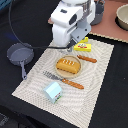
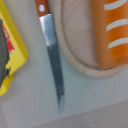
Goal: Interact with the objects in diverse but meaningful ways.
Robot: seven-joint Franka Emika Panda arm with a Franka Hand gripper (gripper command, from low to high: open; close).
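- Exterior view: your arm (image 1: 70,22) hangs over the far end of the placemat (image 1: 35,75), above the yellow box (image 1: 82,47) and the knife (image 1: 86,58). Gripper is hidden under the arm body, so I can't tell whether it's open or holding anything.
- Wrist view shows part of a dark finger at its left edge. It looks straight down on the knife (image 2: 54,65), with the box (image 2: 11,50) on one side and the plate (image 2: 80,47) with the loaf (image 2: 112,35) on the other.
- Loaf (image 1: 68,66) sits on the plate (image 1: 59,71) mid-mat, laid out like a place setting: fork (image 1: 62,80) just beside the plate on the near side, knife on the far side.
- Milk carton (image 1: 53,91) stands upright near the mat's near edge, well apart from the arm.
- Pan (image 1: 19,54) lies off the mat at the exterior view's left; a pot (image 1: 122,17) sits far right.
- My read: camera centred on the knife blade suggests you're lined up between box and plate; tight gap, watch for nudging either.
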